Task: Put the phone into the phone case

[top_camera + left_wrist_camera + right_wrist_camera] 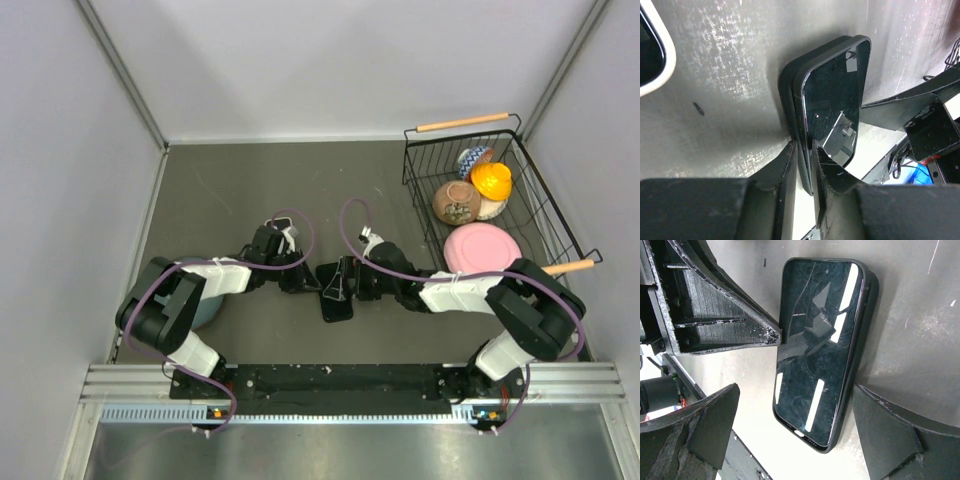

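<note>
The black phone [335, 292] lies screen up on the grey table between the two arms, resting in the dark phone case [867, 310], whose rim shows along one long side and the bottom end. In the left wrist view the glossy phone [832, 107] stands out a little from the case [786, 85]. My left gripper [804, 150] has its fingers [785, 175] pressed close on either side of the phone's long edge. My right gripper [796, 390] is open and straddles the phone's [815, 345] middle without touching it.
A black wire basket [520, 180] with wooden handles stands at the right and holds several bowls. A pink plate [482, 248] lies in it. A grey-blue bowl [205, 310] sits under the left arm. Grey walls close in both sides and the back.
</note>
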Available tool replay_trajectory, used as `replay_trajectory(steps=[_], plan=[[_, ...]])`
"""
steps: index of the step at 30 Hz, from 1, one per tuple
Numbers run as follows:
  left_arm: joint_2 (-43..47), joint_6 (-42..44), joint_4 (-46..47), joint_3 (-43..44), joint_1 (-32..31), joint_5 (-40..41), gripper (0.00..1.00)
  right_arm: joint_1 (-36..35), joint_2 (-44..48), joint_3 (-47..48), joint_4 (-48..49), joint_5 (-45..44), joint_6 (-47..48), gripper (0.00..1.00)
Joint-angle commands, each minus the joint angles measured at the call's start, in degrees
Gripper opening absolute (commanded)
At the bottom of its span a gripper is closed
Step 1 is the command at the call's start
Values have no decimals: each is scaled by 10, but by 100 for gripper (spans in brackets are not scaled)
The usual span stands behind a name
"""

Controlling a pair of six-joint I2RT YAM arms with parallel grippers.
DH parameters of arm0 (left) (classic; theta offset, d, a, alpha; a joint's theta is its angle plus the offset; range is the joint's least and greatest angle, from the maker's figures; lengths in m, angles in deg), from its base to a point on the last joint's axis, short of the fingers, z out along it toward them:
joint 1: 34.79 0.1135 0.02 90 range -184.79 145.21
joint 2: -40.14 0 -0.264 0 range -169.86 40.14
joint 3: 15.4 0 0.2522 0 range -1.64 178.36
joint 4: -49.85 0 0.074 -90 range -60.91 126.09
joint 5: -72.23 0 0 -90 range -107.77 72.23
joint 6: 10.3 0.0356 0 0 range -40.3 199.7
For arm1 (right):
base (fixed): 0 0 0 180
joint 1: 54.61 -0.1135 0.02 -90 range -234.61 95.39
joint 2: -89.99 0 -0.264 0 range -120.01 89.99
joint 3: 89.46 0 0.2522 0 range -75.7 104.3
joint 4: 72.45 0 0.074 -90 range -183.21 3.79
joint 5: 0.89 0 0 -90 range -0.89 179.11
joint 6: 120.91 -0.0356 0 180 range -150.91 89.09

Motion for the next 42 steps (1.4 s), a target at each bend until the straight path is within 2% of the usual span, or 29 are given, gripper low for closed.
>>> replay_trajectory(steps=[1,10,12,19,24,27,31,34,36,38,39,42], plan=[[-11,13,1,-7,-2,5,19,8,-10,-13,108,73,-38,91],[-6,8,2,-29,-5,3,8,20,-8,-25,208,121,-76,85],[-3,4,3,-34,-5,8,7,20,-21,-12,189,137,-62,81],[0,-6,7,-36,-5,8,6,25,-44,-21,253,175,-68,69],[9,-8,5,-38,-5,8,6,25,-57,-15,233,170,-68,64],[13,-10,2,-38,-5,8,6,26,-58,-19,220,155,-66,56],[27,-11,-6,-41,-5,14,7,27,-51,-18,184,140,-46,27],[57,-10,-25,-35,-3,20,15,27,-38,-13,160,143,-19,11],[90,0,-43,-27,3,25,26,27,-20,-9,139,148,6,4],[132,11,-66,-18,25,21,43,31,4,-1,112,155,24,1],[149,15,-66,-18,37,-2,56,33,13,2,102,158,37,0],[219,37,-77,-9,84,-46,70,42,52,11,85,183,56,0]])
